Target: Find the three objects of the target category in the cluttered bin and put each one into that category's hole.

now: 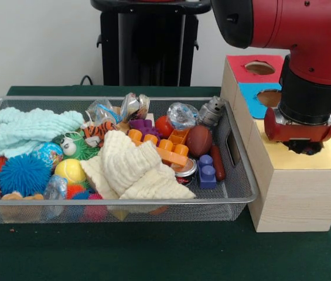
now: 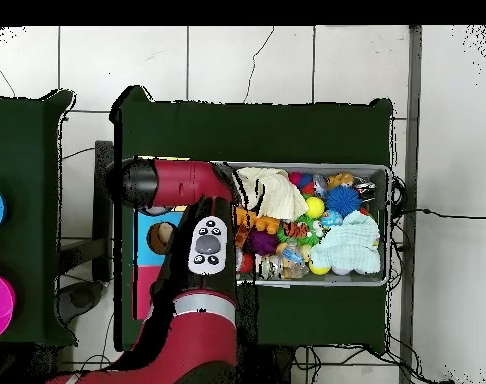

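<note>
Front view first: the hole in the yellow face of the wooden box [image 1: 297, 187] is partly hidden under the gripper [image 1: 303, 146], which sits right down on that face; whether its jaws are apart or closed, I cannot tell. Behind it lie the blue cut-out [image 1: 269, 98] and the red cut-out [image 1: 259, 68]. Just beside the box, the bin [image 1: 242, 200] is crowded with toys, a cream muslin cloth [image 1: 133, 170] and a mint-green cloth [image 1: 30, 130]. No printed bundles show.
</note>
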{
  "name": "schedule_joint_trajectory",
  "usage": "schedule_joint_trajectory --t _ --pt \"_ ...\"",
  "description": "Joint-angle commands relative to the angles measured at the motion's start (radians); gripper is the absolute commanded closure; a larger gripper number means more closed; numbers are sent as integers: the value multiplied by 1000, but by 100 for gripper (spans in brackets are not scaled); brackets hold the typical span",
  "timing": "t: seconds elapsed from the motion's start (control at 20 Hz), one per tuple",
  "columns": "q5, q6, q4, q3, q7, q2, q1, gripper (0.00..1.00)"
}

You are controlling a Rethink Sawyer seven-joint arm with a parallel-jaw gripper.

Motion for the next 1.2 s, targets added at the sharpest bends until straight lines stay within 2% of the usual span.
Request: schedule_joint_trajectory --t 0.05,0.4,1.2 --pt "-11 -40 4 20 219 114 30 100" --pt "-2 -17 -25 -22 237 122 62 100" --pt "11 -5 -26 -21 209 124 54 100"
